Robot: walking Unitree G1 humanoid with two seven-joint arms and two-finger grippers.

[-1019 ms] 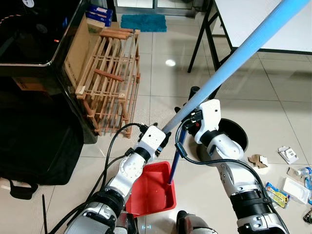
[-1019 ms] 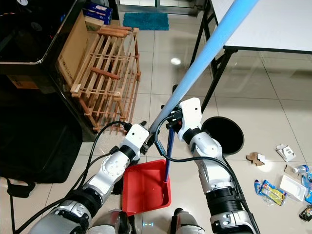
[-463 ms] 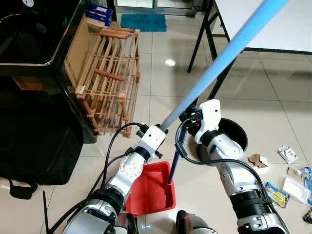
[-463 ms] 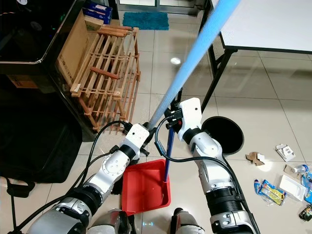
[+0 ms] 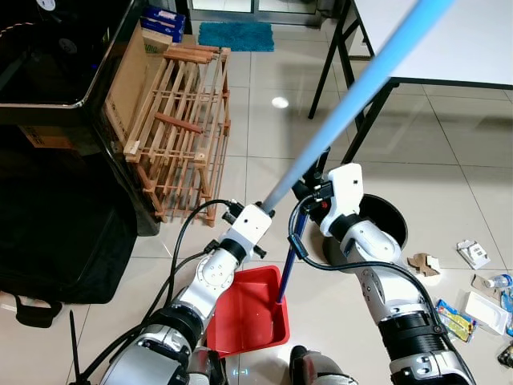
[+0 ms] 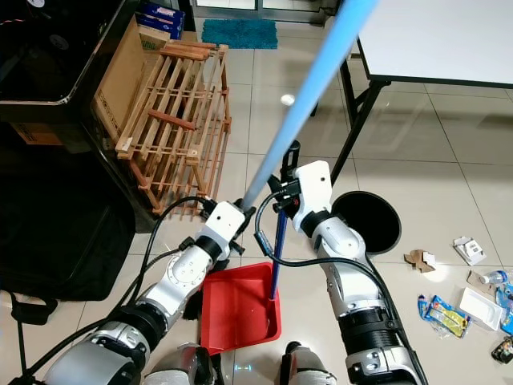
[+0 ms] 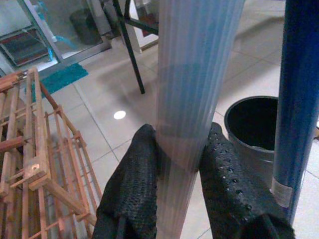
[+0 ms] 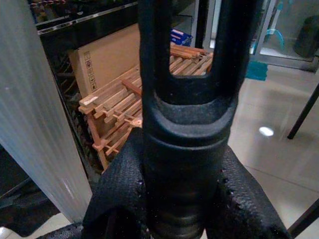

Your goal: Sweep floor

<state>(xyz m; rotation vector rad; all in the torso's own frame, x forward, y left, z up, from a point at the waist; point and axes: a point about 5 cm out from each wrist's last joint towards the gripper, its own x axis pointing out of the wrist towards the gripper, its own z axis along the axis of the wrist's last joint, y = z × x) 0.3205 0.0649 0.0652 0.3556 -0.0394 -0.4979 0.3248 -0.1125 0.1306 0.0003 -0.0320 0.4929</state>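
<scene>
Gripping the broom handle (image 5: 353, 92) tightly, our left gripper (image 7: 174, 164) has both fingers pressed against the pale blue pole, which slants up and away from the dustpan (image 5: 248, 313) toward our right. Our right gripper (image 8: 187, 184) is clamped around the dustpan's black handle (image 8: 187, 99), whose dark blue shaft (image 5: 290, 261) stands nearly upright in the red pan, near the round black bin (image 5: 393, 220).

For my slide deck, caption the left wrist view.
Left hand grips the light blue broom pole beside the dark blue dustpan handle.
</scene>
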